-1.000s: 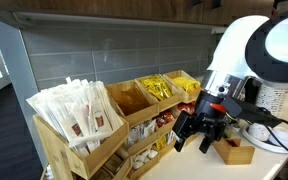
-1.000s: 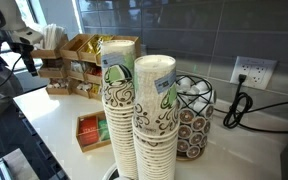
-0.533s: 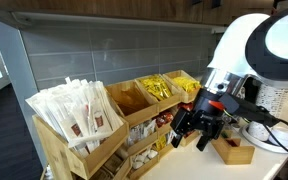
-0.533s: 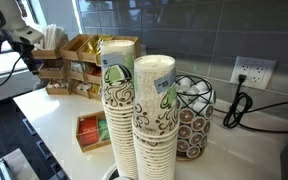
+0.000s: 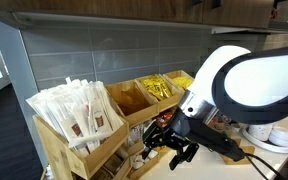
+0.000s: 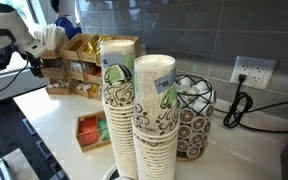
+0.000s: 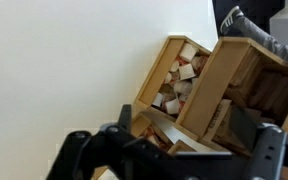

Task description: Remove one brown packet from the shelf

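Note:
The light wooden shelf point(image 5: 84, 150) stands at the left, with slanted bins in stepped rows. The brown packets point(image 5: 134, 98) fill a middle upper bin, between the long white sticks point(image 5: 79, 108) and the yellow sachets point(image 5: 160, 88). My gripper point(image 5: 170, 141) hangs close in front of the shelf's lower row, below the brown packet bin, with its fingers spread. In the wrist view the gripper point(image 7: 174, 160) is open and empty, and the shelf point(image 7: 219, 75) fills the space beyond the fingers. In an exterior view the shelf point(image 6: 79, 68) is small at the far left.
Tall stacks of paper cups point(image 6: 134, 115) stand in the foreground. A wire rack of coffee pods point(image 6: 194, 115) and a small low tray of packets point(image 6: 92, 130) stand near them. White dishes point(image 5: 269, 135) sit behind the arm. A tiled wall runs behind the counter.
The arm has swung left and down towards the shelf. The gripper has moved from beside the small wooden tray to the front of the lower bins. The arm now partly hides that tray.

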